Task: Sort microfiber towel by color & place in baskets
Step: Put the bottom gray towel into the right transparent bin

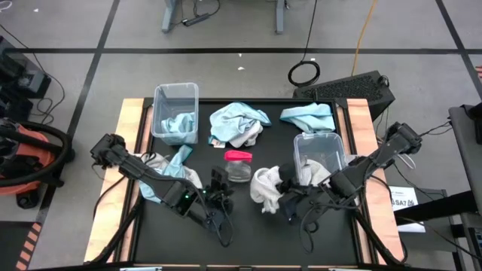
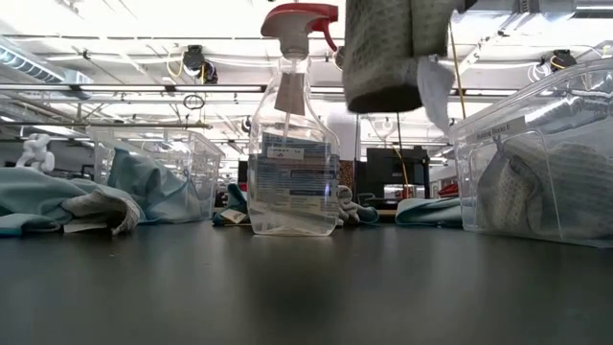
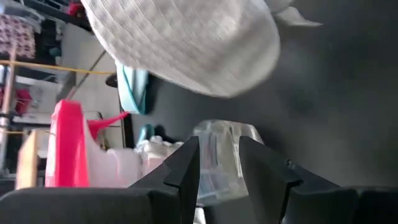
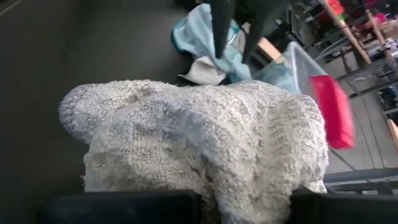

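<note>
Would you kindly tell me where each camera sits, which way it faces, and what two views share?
High view: overhead, looking straight down on the table; both arms show, the right claw gripping the white towel.
Low view: table height, looking level at the spray bottle; no arm clearly shows.
Left wrist view: past the left claw, open, toward the bottle.
Right wrist view: over its held towel toward the left claw.
Shared: high and low views both show the left basket and right basket.

Bright ceiling lights (image 2: 144, 19) glare overhead; wrist views blur close up.
</note>
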